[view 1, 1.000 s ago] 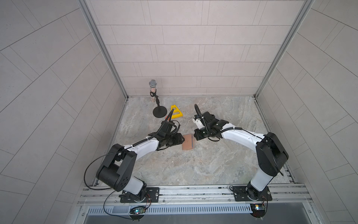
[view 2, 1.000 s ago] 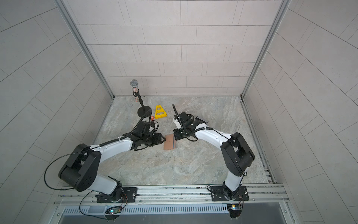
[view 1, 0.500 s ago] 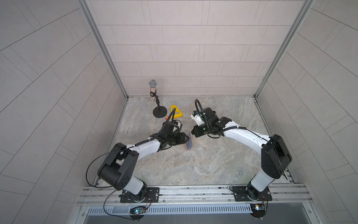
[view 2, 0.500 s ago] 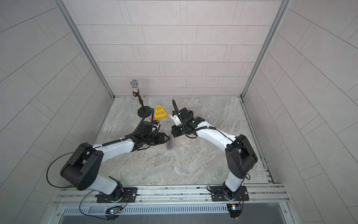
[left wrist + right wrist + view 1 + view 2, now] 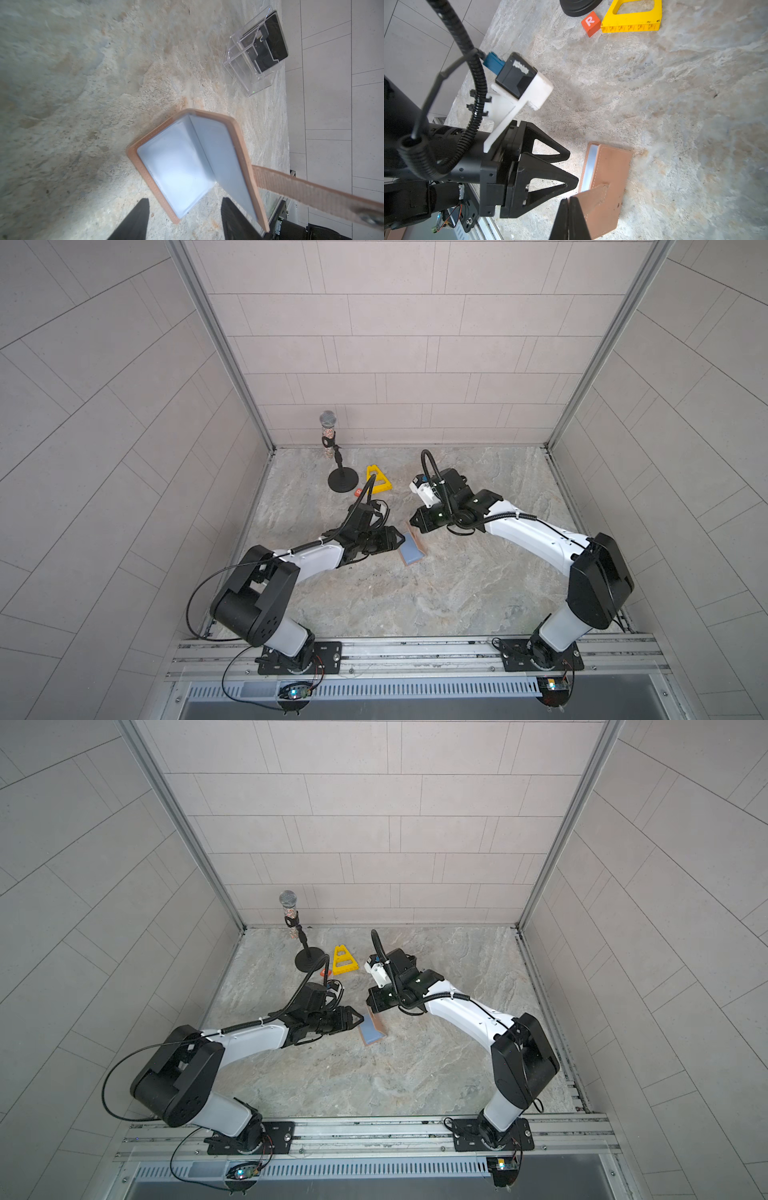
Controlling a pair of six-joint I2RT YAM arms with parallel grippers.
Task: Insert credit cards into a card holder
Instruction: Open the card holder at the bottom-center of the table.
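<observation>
So, only the left wrist view catches the clear stand [image 5: 245,68] with black cards [image 5: 274,41] in it, can't count them. One holder [image 5: 411,548] sits open on the bench [image 5: 415,601]. Right pincer [image 5: 568,200] is clamped on its strap [image 5: 592,192], and left pincer [image 5: 574,167] gapes empty just beside it.

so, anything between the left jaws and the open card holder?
Nothing visible. The left gripper, jaws open, faces the open card holder with only table between; the right gripper pinches its strap, holding the cover up.
</observation>
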